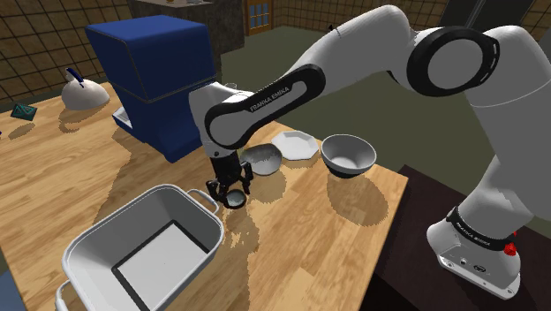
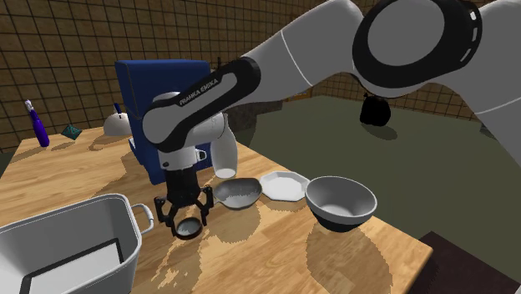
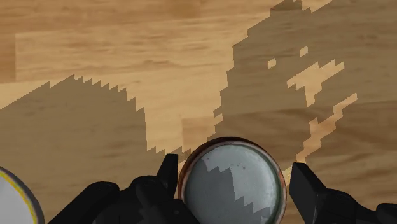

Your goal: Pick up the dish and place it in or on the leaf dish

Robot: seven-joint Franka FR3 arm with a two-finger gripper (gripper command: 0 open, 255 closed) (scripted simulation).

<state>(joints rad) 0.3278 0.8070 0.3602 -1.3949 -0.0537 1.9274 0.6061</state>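
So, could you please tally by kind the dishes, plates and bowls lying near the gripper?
Small round dish: 1
Leaf-shaped dish: 1
Octagonal plate: 1
Deep bowl: 1
Total: 4

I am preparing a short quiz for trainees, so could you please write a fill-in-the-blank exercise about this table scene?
1. The small dish lies between the gripper's two ___.
2. The table is made of ___.
3. The big box on the table is coloured ___.
4. The white plate sits between the leaf dish and the deep ___.

Missing words: fingers; wood; blue; bowl.
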